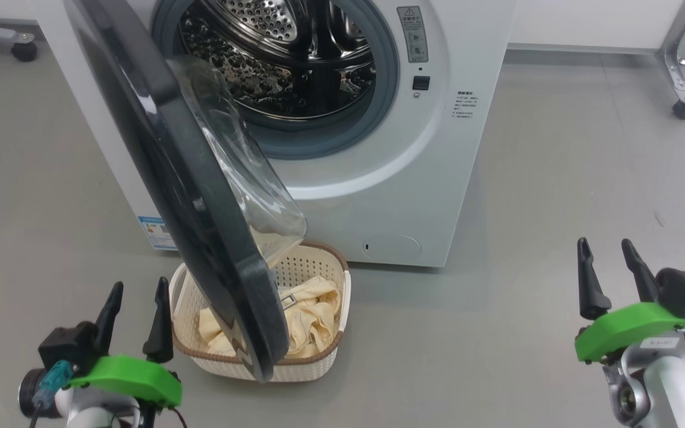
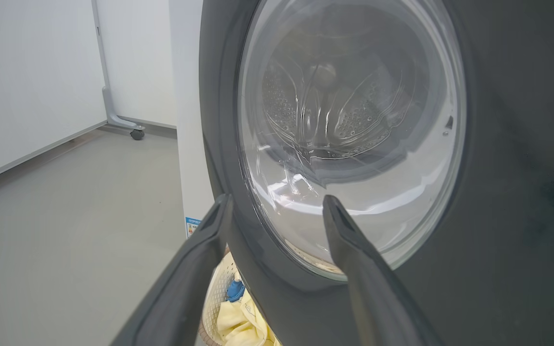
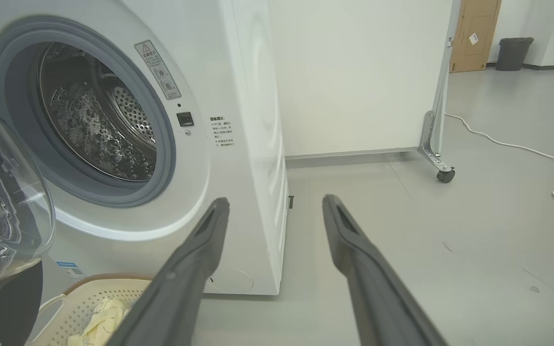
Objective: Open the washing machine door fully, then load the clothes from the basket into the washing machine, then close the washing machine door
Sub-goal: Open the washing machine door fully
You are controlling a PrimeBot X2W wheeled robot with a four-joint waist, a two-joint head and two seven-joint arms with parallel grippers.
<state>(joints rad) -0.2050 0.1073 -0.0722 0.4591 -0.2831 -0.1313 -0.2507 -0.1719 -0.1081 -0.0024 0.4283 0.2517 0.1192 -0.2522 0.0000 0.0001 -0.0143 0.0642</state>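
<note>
Standing on grey floor: washing machine; left tool, right tool spread wide, empty.

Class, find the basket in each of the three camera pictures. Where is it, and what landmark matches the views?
Head view: the basket sits bottom centre, partly behind the open washing machine door.
Left wrist view: basket at the bottom edge, beneath the door's dark rim.
Right wrist view: basket in the bottom left corner, beside the door.
Shared landmark: the door.
</note>
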